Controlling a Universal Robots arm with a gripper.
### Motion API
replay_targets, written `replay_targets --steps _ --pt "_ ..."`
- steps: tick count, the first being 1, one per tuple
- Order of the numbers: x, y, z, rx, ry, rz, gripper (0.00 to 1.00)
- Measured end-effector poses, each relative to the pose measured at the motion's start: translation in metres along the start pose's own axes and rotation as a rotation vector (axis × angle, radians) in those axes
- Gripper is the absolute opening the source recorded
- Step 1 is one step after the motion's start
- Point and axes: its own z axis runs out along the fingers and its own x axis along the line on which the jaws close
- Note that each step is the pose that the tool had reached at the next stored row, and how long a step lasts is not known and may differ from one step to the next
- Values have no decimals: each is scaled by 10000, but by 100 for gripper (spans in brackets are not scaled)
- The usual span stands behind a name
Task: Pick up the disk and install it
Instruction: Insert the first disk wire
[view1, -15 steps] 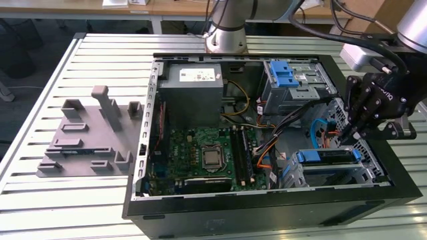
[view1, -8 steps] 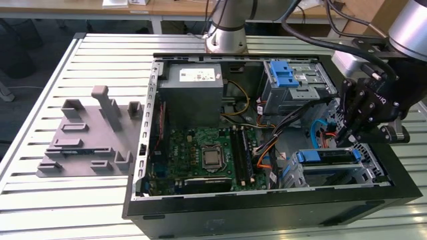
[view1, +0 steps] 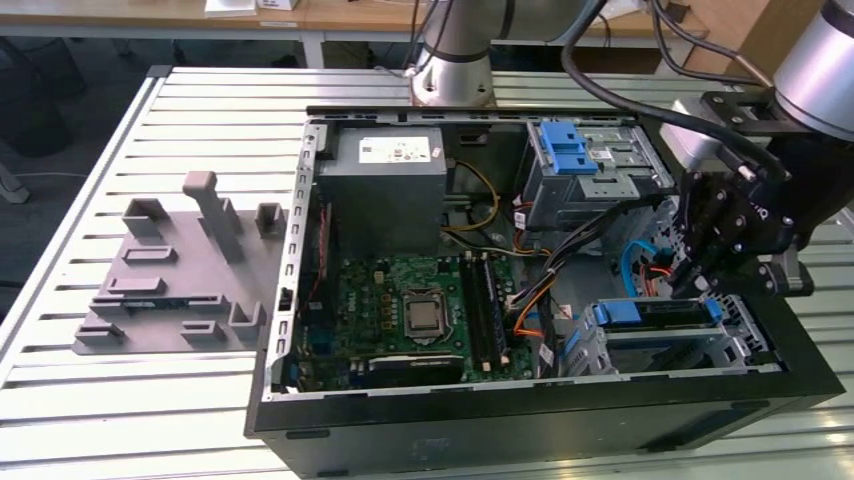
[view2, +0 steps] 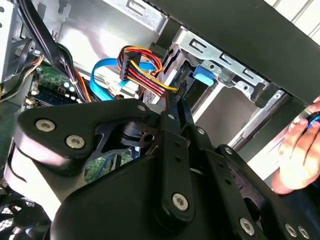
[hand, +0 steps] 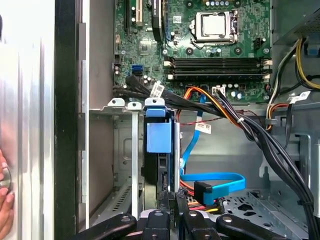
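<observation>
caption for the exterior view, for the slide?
Gripper poised over the disk sitting in the drive cage of the open PC case.

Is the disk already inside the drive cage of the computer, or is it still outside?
Inside. The disk sits edge-up in the drive cage in the exterior view, blue rails at its ends. The gripper hangs just above it.

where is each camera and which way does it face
Exterior view: off the arm, above, looking down into the open computer case with the gripper over the drive cage.
First wrist view: on the wrist, looking past the fingertips at the disk in its cage.
Second wrist view: on the wrist, behind the gripper, facing the cage; a hand shows.
Both wrist views share the blue cable.
</observation>
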Motion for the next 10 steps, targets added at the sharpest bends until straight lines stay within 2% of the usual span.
replay_targets --steps 1,10 --pt "10 4 4 13 -41 0 17" --pt "38 12 37 24 -88 -3 17"
